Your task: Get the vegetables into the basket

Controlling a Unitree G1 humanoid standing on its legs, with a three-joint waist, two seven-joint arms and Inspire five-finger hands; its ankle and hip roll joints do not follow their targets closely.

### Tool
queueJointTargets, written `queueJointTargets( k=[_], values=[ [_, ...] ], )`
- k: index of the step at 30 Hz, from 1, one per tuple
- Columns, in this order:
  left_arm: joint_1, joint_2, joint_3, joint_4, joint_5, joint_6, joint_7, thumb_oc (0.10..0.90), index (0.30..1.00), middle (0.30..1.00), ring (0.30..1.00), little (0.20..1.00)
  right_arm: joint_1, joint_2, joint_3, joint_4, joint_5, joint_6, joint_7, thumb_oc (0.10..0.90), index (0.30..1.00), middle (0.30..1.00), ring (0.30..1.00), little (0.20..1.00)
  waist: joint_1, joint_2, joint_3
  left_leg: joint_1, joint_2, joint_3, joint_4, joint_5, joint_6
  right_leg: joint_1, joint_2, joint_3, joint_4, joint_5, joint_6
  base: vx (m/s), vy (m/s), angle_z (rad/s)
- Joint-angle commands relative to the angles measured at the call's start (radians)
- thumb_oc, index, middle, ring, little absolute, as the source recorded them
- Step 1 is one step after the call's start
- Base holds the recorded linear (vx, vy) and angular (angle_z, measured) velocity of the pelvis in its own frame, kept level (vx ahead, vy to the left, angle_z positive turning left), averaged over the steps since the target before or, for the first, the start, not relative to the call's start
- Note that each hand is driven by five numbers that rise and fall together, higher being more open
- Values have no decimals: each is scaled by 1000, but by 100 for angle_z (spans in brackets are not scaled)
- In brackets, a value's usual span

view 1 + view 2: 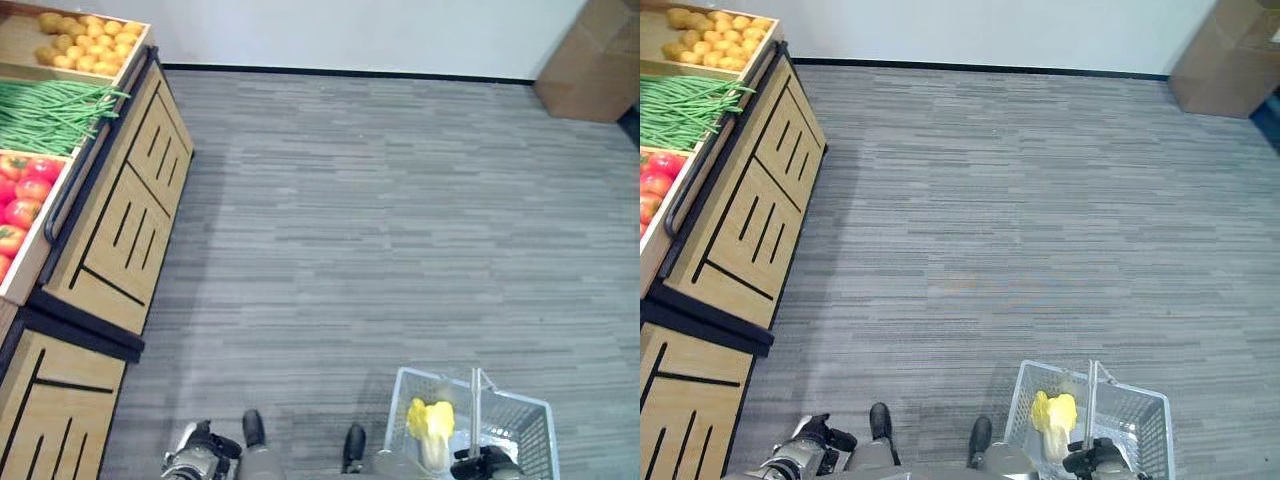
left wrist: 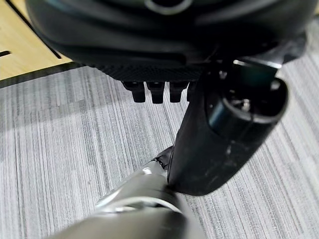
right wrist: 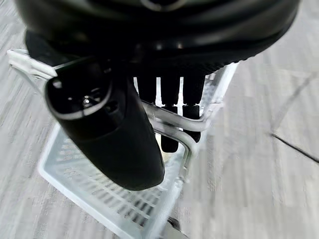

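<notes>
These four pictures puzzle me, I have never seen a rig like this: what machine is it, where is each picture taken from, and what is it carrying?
It is a walking humanoid robot with two arms and dark fingered hands. The two wide pictures come from the two eyes of its head camera, looking down at a grey carpet. On the robot's left stands a wooden produce stand with potatoes, green beans and tomatoes. The two close pictures come from cameras on the wrists. The right hand has its fingers curled round the handle of a light grey plastic basket, which holds a yellow-leafed cabbage. The left hand hangs over the floor, holding nothing, fingers relaxed.
</notes>
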Motion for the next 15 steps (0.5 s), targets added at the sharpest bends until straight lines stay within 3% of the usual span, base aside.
queueJointTargets(
  k=[1, 7, 15],
  values=[
    [21, 20, -3, 23, 14, 16, 9, 900, 1000, 1000, 1000, 1000, -22, -25, 32, -1, -26, 15, -8, 400, 300, 300, 300, 300, 22, -25, 33, -33, -7, 14, 99, -84, -16, -9, -98, 115, 15, 6, 92, 46, 166, -10],
    [12, 35, 12, 18, -1, 16, 18, 900, 1000, 1000, 1000, 1000, -35, -12, 39, -9, -38, 20, -1, 400, 300, 300, 300, 300, 41, -53, 34, -48, -53, 21, 144, -144, 18, -32, -144, 124, 25, 43, 124, 45, 146, -5],
    [16, 38, 18, 21, 0, 16, 19, 900, 1000, 1000, 1000, 1000, -44, 0, 48, -17, -43, 20, 3, 400, 300, 300, 300, 300, 57, -77, 36, -45, -79, 26, 157, -172, 41, -43, -168, 125, 48, 81, 144, 36, 94, -6]
  ],
)
